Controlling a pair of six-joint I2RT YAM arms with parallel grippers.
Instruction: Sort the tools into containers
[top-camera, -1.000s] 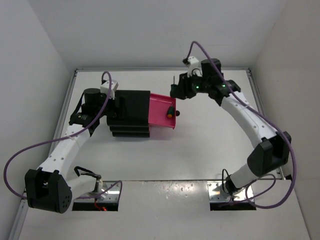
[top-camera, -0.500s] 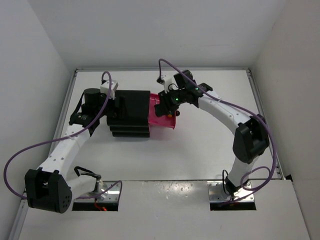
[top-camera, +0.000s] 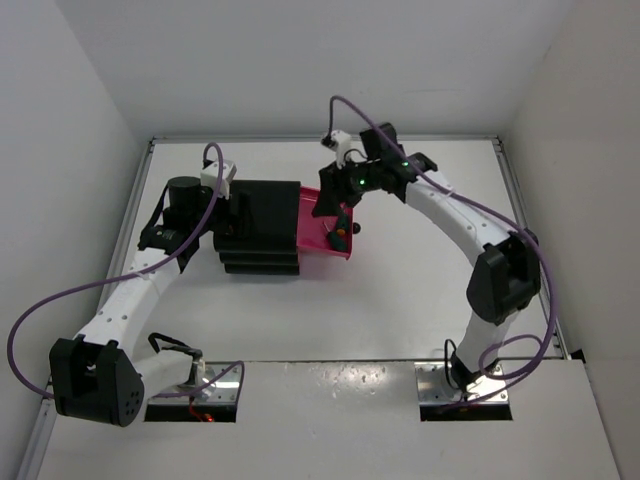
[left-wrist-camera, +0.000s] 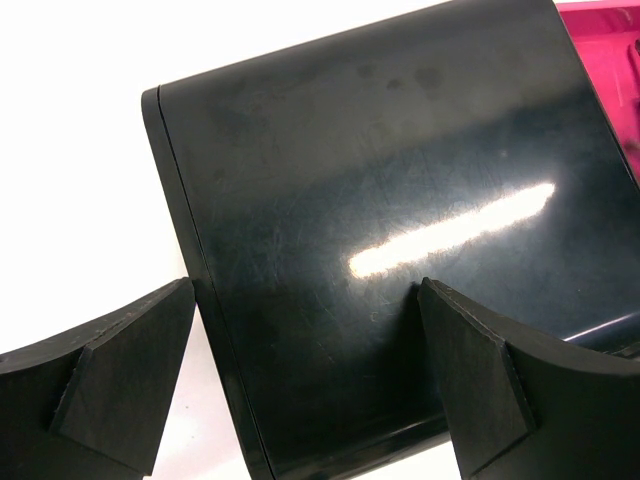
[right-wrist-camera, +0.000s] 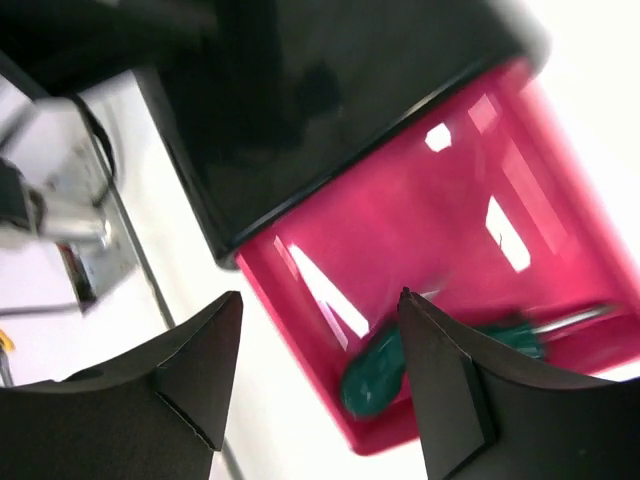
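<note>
The black stepped cabinet (top-camera: 262, 222) stands left of the table's middle, with its top pink drawer (top-camera: 318, 214) pulled out to the right. A green-handled tool (top-camera: 341, 221) lies in that drawer near its front wall; in the right wrist view it (right-wrist-camera: 385, 365) is blurred. My right gripper (top-camera: 336, 195) hovers part open and empty over the drawer (right-wrist-camera: 430, 220). My left gripper (top-camera: 226, 207) is open, its jaws straddling the cabinet's left edge (left-wrist-camera: 305, 380) without closing on the cabinet (left-wrist-camera: 380, 200). The pliers and the purple screwdriver are out of view.
A small orange spot (top-camera: 354, 232) sits at the drawer's front; I cannot tell what it is. The two lower drawers are shut. White walls close in the table at the back and sides. The left arm's wrist (right-wrist-camera: 50, 210) is close to the left of the cabinet (right-wrist-camera: 300, 100).
My right arm moved a little left, further over the open drawer. The green tool now lies in the drawer. The left arm has not moved.
</note>
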